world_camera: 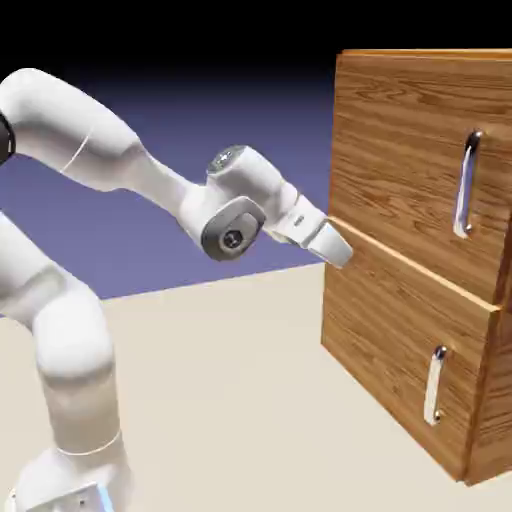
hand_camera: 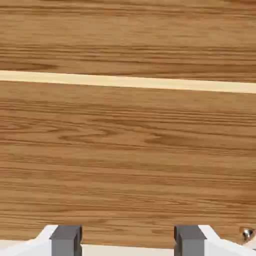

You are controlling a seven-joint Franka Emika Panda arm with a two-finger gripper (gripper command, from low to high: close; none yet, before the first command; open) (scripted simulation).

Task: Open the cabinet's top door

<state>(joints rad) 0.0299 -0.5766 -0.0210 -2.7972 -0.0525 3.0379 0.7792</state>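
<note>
Blue-violet backdrop, beige tabletop [world_camera: 230, 400]. Wood-grain cabinet [world_camera: 385, 330] stands at exterior view's right, two stacked front panels. Top door [world_camera: 420, 150] shut, long vertical silver handle [world_camera: 466, 185] near its right side; lower panel [world_camera: 400, 360] with smaller handle [world_camera: 434, 386]. White arm [world_camera: 90, 150] reaches right, gripper [world_camera: 340, 250] at cabinet's near edge by seam between panels, well apart from both handles. Hand view: wood fills frame, pale seam [hand_camera: 128, 82] across; jaws apart, nothing between

The pale beige worktop [world_camera: 220, 380] carried the wood-grain cabinet [world_camera: 400, 330] at the exterior view's right and the robot's white base [world_camera: 70, 480] at lower left.
</note>
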